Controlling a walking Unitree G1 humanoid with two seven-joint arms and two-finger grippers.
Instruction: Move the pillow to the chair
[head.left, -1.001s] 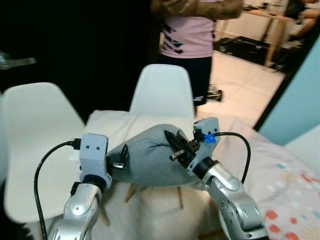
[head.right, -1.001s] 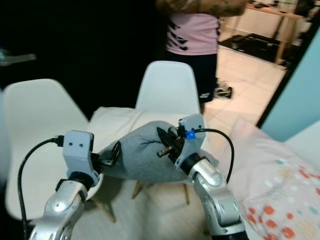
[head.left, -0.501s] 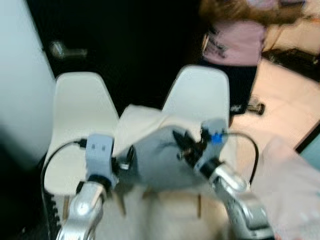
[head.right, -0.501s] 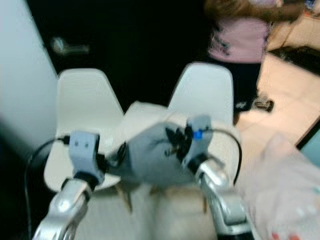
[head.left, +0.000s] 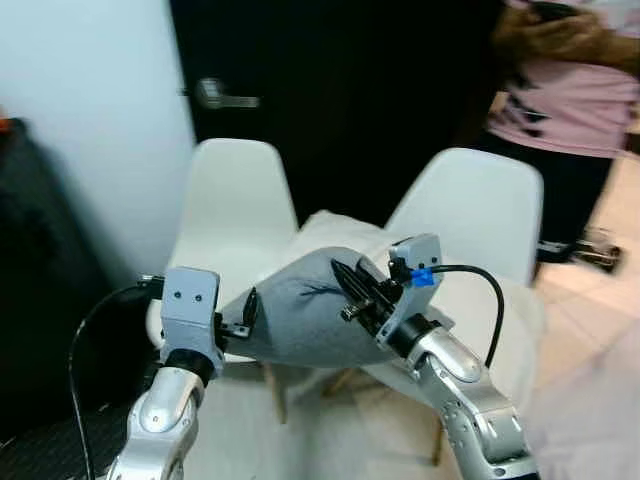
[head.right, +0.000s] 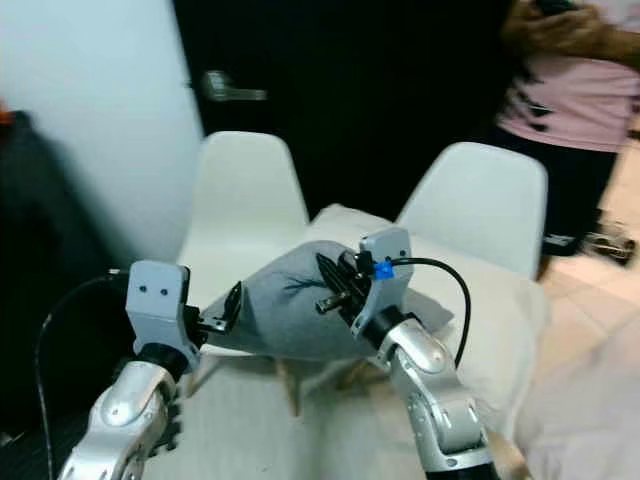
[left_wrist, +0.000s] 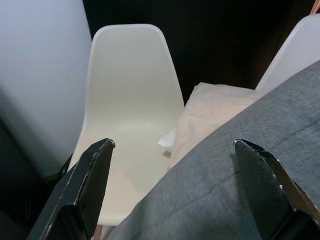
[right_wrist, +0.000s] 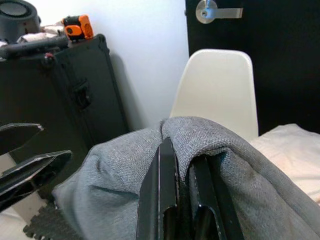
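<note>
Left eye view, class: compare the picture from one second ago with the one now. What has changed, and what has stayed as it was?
The camera has swung to the robot's left: the white wall has come into view, the black door's handle has moved right, and the person in pink has slid to the right edge. The grey fabric pillow stays held by the right gripper, before the two white plastic chairs.

Two white chairs — left chair (head.left: 232, 215) bare-seated, right chair (head.left: 478, 222) carrying a cream cushion (head.left: 345, 232)
</note>
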